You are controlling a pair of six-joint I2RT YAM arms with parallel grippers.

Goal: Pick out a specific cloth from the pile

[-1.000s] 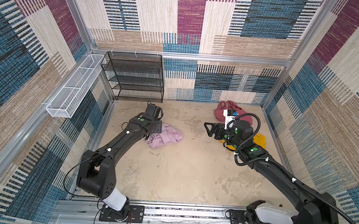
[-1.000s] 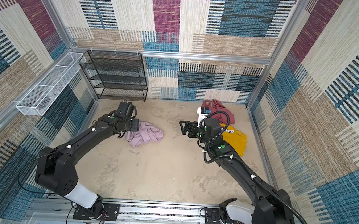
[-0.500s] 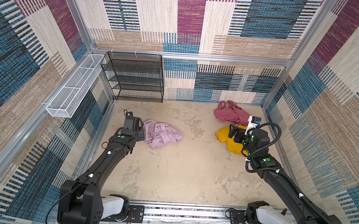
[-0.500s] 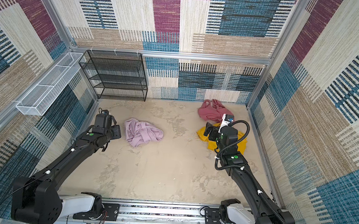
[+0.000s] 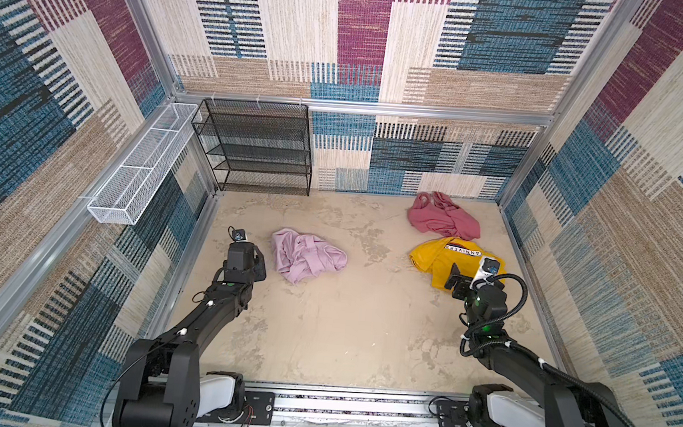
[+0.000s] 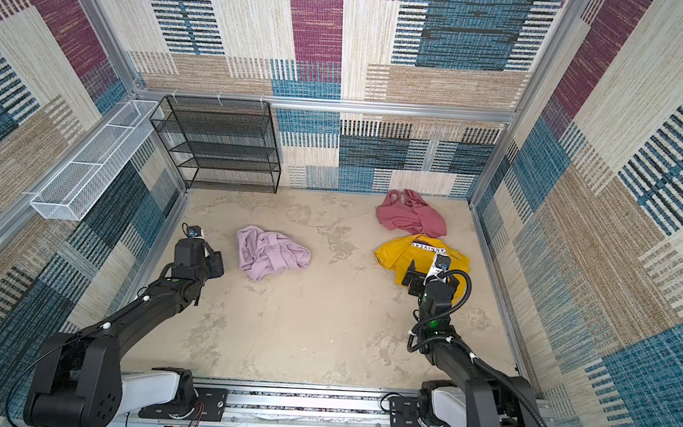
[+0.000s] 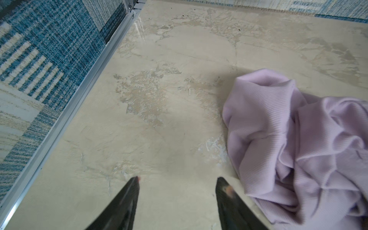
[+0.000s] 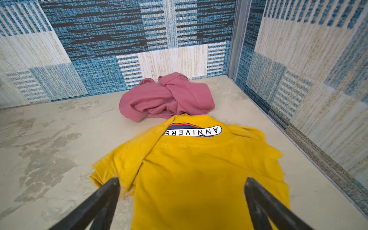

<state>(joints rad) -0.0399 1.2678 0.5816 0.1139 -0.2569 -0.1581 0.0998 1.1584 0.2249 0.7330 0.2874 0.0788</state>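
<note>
The cloth is lying crumpled on the floor, left of the middle in both top views and well apart from the other two garments of the pile. Nothing is touching it. The left gripper is hanging just beside it, on the side nearer the left wall. Its jaws are standing apart with only bare floor showing between them, so it is released and grasping nothing. In the left wrist view one fingertip is sitting close to the cloth's edge, with a strip of floor between them. On the right of the floor the yellow shirt is lying spread out, with its lettered band turned toward the back wall. The rose garment is bunched just behind it, touching its far edge. The right gripper is hanging over the near part of the yellow shirt with its jaws spread wide, and it is grasping nothing. A black rack is standing against the back wall, and a white basket is hanging on the left wall.
</note>
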